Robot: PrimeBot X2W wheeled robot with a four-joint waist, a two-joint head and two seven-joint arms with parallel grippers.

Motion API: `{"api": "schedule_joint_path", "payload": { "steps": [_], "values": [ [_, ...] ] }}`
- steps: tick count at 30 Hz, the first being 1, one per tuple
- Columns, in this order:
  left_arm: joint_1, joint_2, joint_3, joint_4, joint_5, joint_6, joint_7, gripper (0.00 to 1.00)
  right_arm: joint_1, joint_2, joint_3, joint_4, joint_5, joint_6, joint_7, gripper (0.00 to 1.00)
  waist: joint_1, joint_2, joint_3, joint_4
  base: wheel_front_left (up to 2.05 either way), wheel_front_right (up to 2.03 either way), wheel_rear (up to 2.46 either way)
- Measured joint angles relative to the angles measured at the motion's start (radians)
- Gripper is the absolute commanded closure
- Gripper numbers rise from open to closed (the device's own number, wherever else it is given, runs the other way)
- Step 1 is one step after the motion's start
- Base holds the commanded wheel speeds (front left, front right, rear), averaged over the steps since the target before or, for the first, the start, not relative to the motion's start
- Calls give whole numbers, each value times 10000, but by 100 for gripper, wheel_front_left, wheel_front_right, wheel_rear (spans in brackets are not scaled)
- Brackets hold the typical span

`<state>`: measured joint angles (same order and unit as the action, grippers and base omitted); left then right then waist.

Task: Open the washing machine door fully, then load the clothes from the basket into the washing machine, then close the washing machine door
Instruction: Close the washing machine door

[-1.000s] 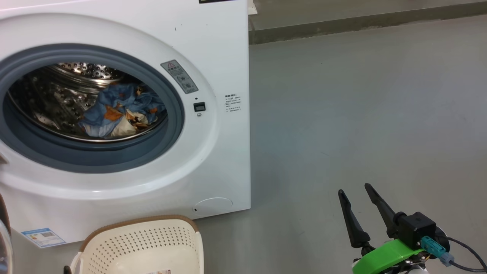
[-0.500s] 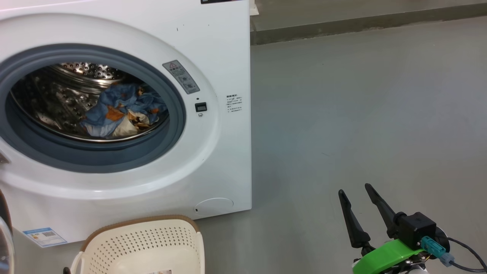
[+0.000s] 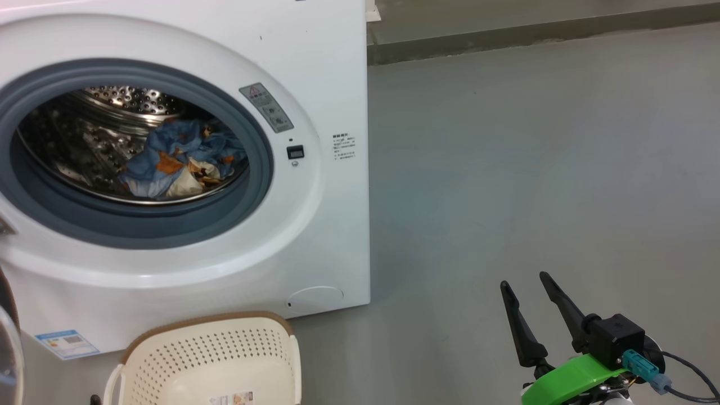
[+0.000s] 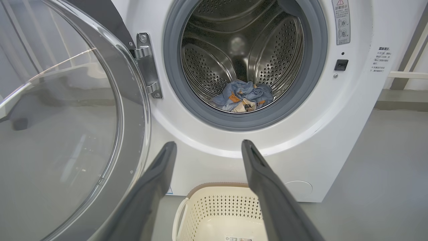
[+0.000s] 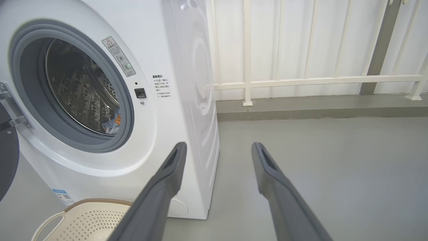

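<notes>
Though the head view has tipped a touch over the last second, nothing itself has moved: the washing machine (image 3: 315,67) stands with its door (image 4: 67,134) swung wide on the left and the basket (image 3: 225,349) on the floor before it looks empty, so I judge only the closing remains. The clothes (image 3: 174,163), crumpled blue with orange-brown prints, lie low in the drum; the left gripper (image 4: 208,144) and right gripper (image 3: 524,279) both gape, holding nothing.

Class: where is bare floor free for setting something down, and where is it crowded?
Free: grey floor between the washing machine, the kerb and the right pincer. Crowded: before the machine, by the basket and open washing machine door.
</notes>
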<state>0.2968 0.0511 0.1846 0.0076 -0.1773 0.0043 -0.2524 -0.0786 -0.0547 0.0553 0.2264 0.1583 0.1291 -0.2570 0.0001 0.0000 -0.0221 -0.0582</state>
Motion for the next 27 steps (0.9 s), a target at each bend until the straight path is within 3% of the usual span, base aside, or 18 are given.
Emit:
{"api": "schedule_joint_path", "payload": {
  "steps": [15,27],
  "values": [
    [-49,-21,6,-125,-10,104,0,0,8,4,-46,-4,0,0,0,0,0,0,98,77,-186,186,0],
    [-157,-48,-17,-151,-35,180,0,0,8,6,-50,-12,-2,0,0,0,0,0,165,123,-63,63,0]
  ]
}}
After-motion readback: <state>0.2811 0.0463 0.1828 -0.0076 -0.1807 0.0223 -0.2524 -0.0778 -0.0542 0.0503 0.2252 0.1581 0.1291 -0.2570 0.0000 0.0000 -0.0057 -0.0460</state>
